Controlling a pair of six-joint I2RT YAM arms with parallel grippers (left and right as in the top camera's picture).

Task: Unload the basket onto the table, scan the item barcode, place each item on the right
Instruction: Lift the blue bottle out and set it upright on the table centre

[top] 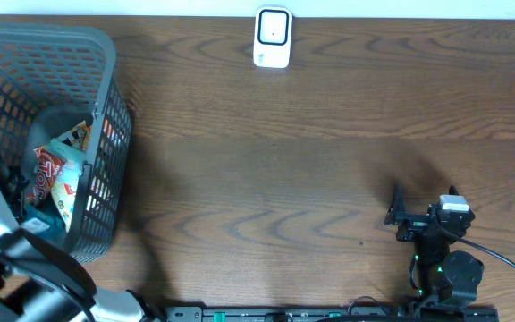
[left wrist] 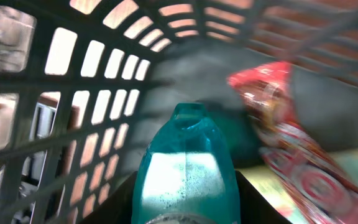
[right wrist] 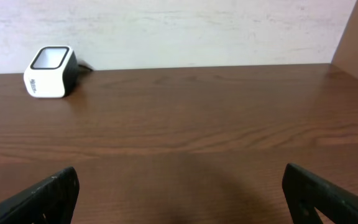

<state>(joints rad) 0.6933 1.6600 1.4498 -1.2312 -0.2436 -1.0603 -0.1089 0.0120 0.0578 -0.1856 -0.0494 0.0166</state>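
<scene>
Left fingers (left wrist: 188, 194) are down inside the basket (top: 105, 55), narrowed onto the teal bottle (left wrist: 188, 155). The bottle sits right between them, a finger tight against each side and its cap end pointing away from the wrist. The left wrist view is blurry, but no gap shows on either side. A red packet (left wrist: 278, 124) lies just right of the fingers, close beside the bottle, its far end pointing toward the basket wall. The mesh wall is near on the left and ahead of the fingers. More packets lie in the basket, too blurred to name.

Right fingers (right wrist: 182, 193) are spread wide and hold nothing, well above the bare counter (top: 284, 179). The white scanner (right wrist: 48, 73) stands ahead of them and to the left, well apart, at the back edge of the counter against the wall.
</scene>
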